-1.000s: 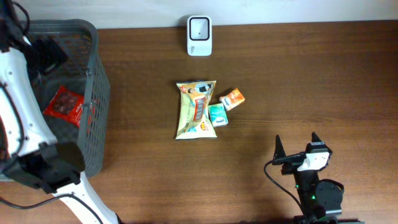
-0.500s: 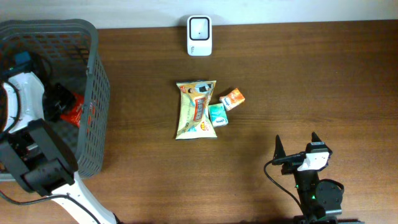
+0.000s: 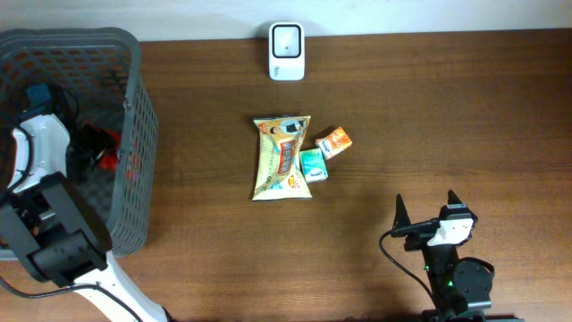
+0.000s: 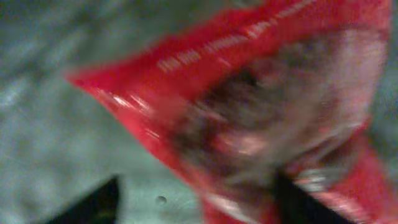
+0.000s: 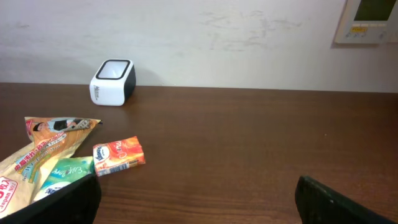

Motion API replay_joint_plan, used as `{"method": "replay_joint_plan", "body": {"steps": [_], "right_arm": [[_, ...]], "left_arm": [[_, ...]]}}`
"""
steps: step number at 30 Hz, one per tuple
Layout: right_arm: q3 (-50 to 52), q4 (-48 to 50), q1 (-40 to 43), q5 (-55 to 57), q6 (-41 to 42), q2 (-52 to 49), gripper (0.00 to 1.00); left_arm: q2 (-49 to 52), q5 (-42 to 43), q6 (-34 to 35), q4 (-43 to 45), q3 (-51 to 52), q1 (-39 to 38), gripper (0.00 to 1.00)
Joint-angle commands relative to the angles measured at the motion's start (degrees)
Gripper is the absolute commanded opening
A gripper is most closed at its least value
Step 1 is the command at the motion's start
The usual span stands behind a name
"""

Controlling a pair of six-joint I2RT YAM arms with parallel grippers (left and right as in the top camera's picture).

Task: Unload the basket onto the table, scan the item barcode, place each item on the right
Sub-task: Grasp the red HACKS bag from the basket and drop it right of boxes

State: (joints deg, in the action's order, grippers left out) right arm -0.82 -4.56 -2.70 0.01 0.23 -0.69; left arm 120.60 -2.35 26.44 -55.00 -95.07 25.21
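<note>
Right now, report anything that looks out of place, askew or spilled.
Nothing looks spilled or damaged. The yellow snack bag, teal packet and orange packet lie in a loose, skewed cluster mid-table. The red packet lies in the basket, too blurred in the left wrist view to judge.

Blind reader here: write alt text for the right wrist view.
A white box-shaped barcode scanner stands on a brown wooden table by a wall; nearer left lie a yellow snack bag, a green packet and an orange packet. The right gripper is open.
</note>
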Motion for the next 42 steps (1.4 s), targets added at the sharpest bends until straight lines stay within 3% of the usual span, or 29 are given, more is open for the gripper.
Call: {"method": "replay_joint_plan", "body": {"steps": [1, 6, 9, 10, 16, 25, 26, 29, 31, 34, 37, 42], "right_arm": [[0.5, -0.1, 0.1, 0.3, 0.7, 0.4, 0.98], [0.5, -0.1, 0.1, 0.3, 0.7, 0.4, 0.98], [0.5, -0.1, 0.1, 0.3, 0.7, 0.4, 0.98], [0.5, -0.1, 0.1, 0.3, 0.7, 0.4, 0.98], [0.5, -0.1, 0.1, 0.3, 0.7, 0.4, 0.98], [0.5, -0.1, 0.1, 0.3, 0.7, 0.4, 0.98], [0.5, -0.1, 0.1, 0.3, 0.7, 0.4, 0.99], [0.5, -0.1, 0.1, 0.3, 0.7, 0.4, 0.98], [0.5, -0.1, 0.1, 0.3, 0.7, 0.4, 0.98], [0.5, -0.1, 0.1, 0.3, 0.7, 0.4, 0.98], [0.5, -0.1, 0.1, 0.3, 0.7, 0.4, 0.98], [0.5, -0.1, 0.1, 0.3, 0.7, 0.4, 0.98]], "left_arm": [[1.5, 0.1, -0.2, -0.9, 1.1, 0.0, 0.99], [1.5, 0.0, -0.5, -0.8, 2.6, 0.0, 0.99], [1.5, 0.1, -2.1, 3.3, 3.2, 0.0, 0.16], [1.5, 0.1, -2.1, 4.0, 3.1, 0.0, 0.00], [-4.4, 0.1, -2.5, -2.5, -3.4, 0.0, 0.00], [-38.9, 1.8, -2.7, 0.7, -7.2, -1.1, 0.00], [-41.7, 4.1, -2.7, 1.4, -7.2, -1.7, 0.00], [-47.3, 23.4, -7.4, 3.3, -7.2, -7.9, 0.00], [-47.1, 30.0, -12.9, 5.9, -7.2, -15.4, 0.00], [-43.4, 29.9, -21.9, 6.3, -7.1, -29.7, 0.00], [-35.1, 26.1, -23.1, 6.4, -7.1, -41.9, 0.00], [-18.0, 23.9, -22.0, 12.8, -7.1, -54.2, 0.00]]}}
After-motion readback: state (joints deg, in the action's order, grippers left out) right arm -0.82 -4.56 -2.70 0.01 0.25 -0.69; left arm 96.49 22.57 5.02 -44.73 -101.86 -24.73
